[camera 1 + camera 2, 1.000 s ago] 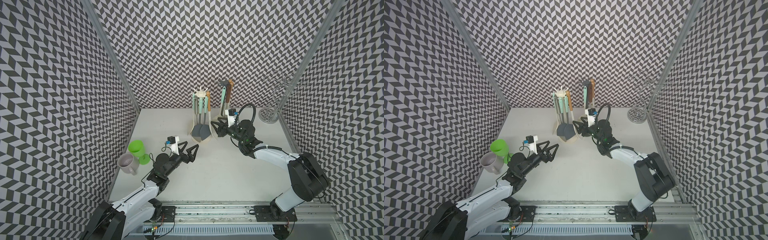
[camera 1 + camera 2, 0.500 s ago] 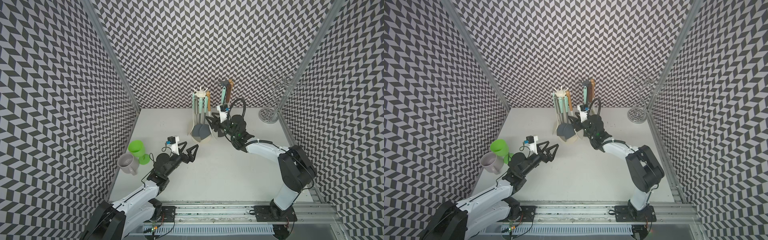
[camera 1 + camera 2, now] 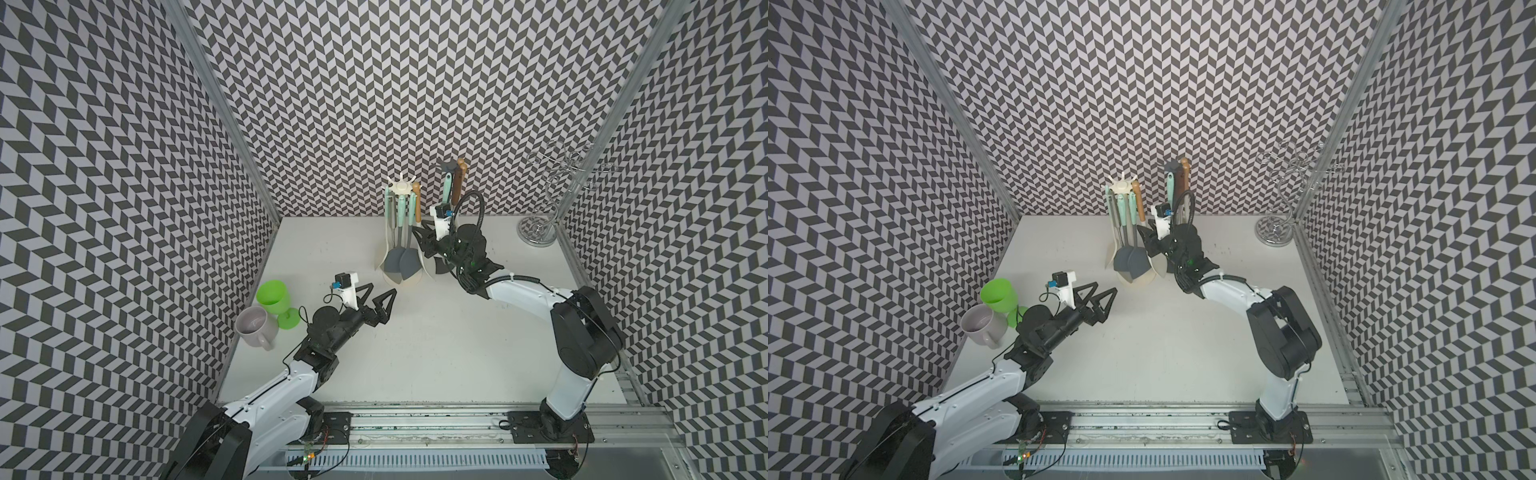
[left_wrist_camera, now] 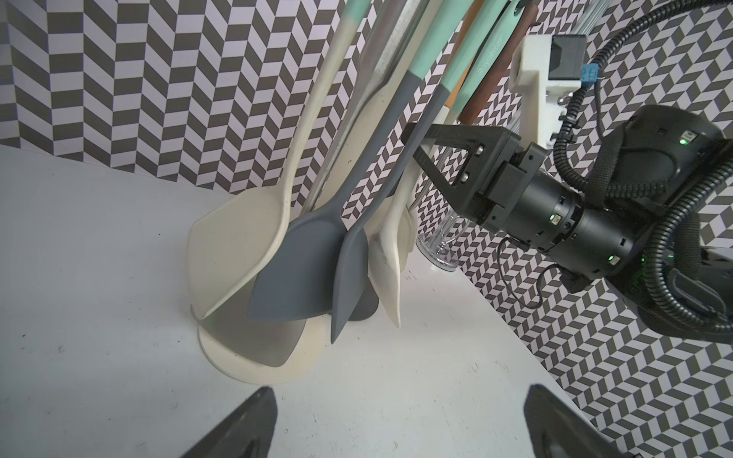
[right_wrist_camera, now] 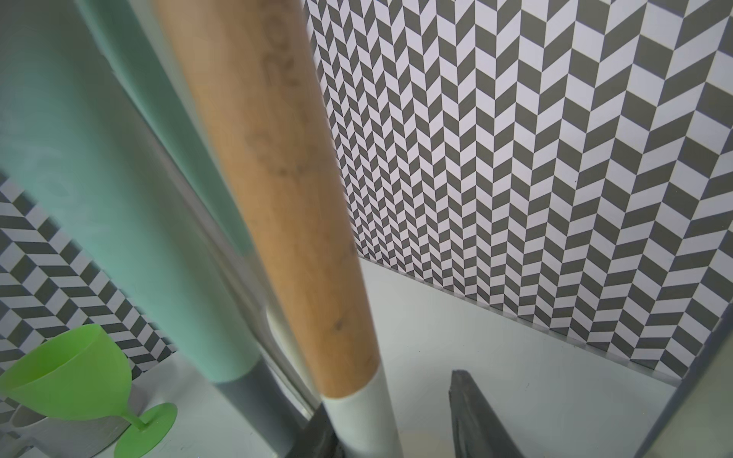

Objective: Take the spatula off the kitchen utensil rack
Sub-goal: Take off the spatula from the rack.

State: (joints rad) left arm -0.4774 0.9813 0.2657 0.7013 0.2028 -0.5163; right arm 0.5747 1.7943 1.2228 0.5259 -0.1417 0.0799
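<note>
None of the removal is judged done: the wooden-handled spatula with a white neck [image 5: 301, 222] is seen hanging on the cream carousel utensil rack [image 3: 402, 188], which stands toward 12 o'clock on the white table [image 3: 436, 353]. Only the approach is complete. The right gripper [image 4: 410, 142] is placed at the rack's 3 o'clock side, with its jaws roughly half closed and set astride the spatula's shaft. In the right wrist view a gap is shown between one dark finger [image 5: 472, 416] and the white neck, so nothing is gripped yet. The closing, the lift off the rack and the carry clear of the neighbouring utensils [image 4: 297, 277] are left to do.

Two grippers are counted in all. From near to far, one left gripper [image 3: 383, 288] is held just short of the table's middle, toward 8 o'clock, with its jaws spread fully and empty. One pale grey ceramic mug [image 3: 253, 330] and one lime-green plastic goblet [image 3: 274, 297] are set close together at 9 o'clock, against the wall. Two racks are counted, the cream one with at least five hanging utensils; they overlap too much for an exact tally. The dark grey one [image 4: 438, 250] with at least three more utensils is found at the cream rack's 1 o'clock. One chrome wire stand [image 3: 540, 232] is placed in the 2 o'clock corner.
</note>
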